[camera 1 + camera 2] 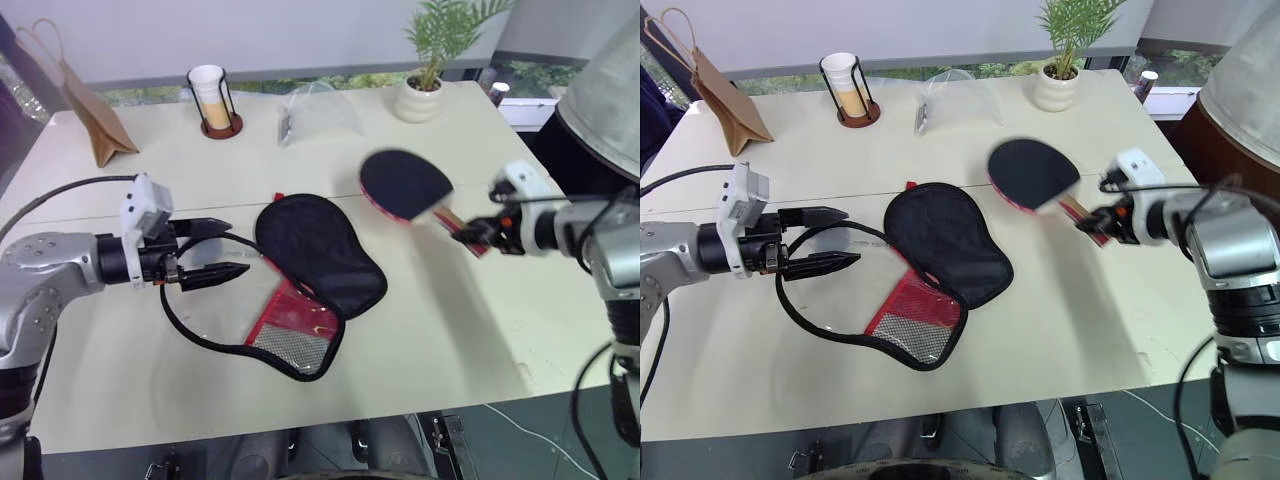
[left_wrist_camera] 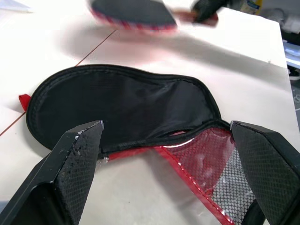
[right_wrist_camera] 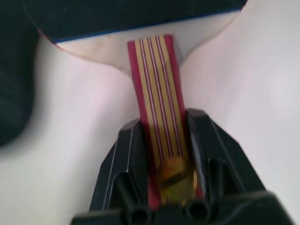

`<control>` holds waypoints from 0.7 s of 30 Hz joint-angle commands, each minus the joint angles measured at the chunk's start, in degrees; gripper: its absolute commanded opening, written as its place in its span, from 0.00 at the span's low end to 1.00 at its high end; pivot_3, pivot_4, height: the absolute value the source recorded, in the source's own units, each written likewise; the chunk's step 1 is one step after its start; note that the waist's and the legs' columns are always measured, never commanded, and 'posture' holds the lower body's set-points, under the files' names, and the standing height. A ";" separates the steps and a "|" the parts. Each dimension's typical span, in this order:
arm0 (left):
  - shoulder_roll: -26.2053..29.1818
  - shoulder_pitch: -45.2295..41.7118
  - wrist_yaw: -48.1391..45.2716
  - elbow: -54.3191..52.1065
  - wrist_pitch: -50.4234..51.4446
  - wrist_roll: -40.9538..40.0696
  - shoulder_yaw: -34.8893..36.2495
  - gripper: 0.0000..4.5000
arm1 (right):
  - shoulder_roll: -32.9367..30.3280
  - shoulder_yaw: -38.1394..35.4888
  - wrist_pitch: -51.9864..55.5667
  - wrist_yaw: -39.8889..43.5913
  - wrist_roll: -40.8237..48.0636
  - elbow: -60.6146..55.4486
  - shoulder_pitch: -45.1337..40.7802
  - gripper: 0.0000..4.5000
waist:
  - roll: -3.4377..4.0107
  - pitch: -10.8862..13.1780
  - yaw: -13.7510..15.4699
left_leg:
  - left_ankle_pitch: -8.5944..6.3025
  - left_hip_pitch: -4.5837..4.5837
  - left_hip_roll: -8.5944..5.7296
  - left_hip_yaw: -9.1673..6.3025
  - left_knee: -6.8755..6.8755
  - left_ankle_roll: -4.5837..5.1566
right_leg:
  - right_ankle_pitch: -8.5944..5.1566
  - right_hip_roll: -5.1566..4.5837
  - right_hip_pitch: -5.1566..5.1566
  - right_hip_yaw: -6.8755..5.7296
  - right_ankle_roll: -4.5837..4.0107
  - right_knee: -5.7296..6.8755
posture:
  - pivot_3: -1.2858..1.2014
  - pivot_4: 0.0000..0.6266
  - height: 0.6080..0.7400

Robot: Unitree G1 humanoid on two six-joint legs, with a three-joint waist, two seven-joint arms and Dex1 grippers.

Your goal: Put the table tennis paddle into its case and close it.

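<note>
Black rubber of the paddle (image 1: 405,183) faces up while my right gripper (image 3: 164,154) is clamped on its striped handle, holding it in the air above the table (image 1: 430,330), to the right of the case (image 1: 320,255). The case lies open on the table between my hands, its red mesh side nearest to me. My left gripper (image 1: 225,250) has its fingers spread wide just beside the case.

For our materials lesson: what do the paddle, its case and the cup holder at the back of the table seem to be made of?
Paddle: matt black rubber face, as it looks; handle striped red and tan, probably wood.
Case: black woven fabric with a faint sheen and stitched edging; its opened part shows a red panel and silvery mesh.
Cup holder: thin dark rods, likely metal wire, on a brown round base.
</note>
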 commanded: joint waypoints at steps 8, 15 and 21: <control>-0.48 -2.25 -1.20 0.72 -1.27 0.80 -1.02 1.00 | 21.24 1.03 24.95 -17.97 4.35 -19.79 -1.67 0.19 | -0.07 -0.03 0.21 | 0.00 -0.26 -0.11 -0.09 0.18 0.01 | 0.02 -0.06 -0.09 -0.02 0.01 0.02 | 0.52 0.24 0.95; -0.45 -0.96 -1.16 -0.13 -1.19 0.72 -0.24 1.00 | 25.93 4.17 25.12 -25.23 5.68 -21.53 2.34 0.19 | -0.07 -0.03 -0.19 | 0.00 -0.26 -0.18 -0.14 0.21 0.01 | 0.03 -0.06 -0.11 -0.02 0.02 0.08 | 0.52 0.24 0.95; -0.40 -0.09 -0.87 -0.72 -1.22 0.66 0.39 1.00 | 27.61 6.10 25.12 -28.54 6.64 -20.94 3.81 0.19 | -0.07 -0.03 -0.29 | 0.00 -0.24 -0.17 -0.14 0.20 0.02 | 0.03 -0.03 -0.13 -0.03 0.02 0.13 | 0.52 0.24 0.95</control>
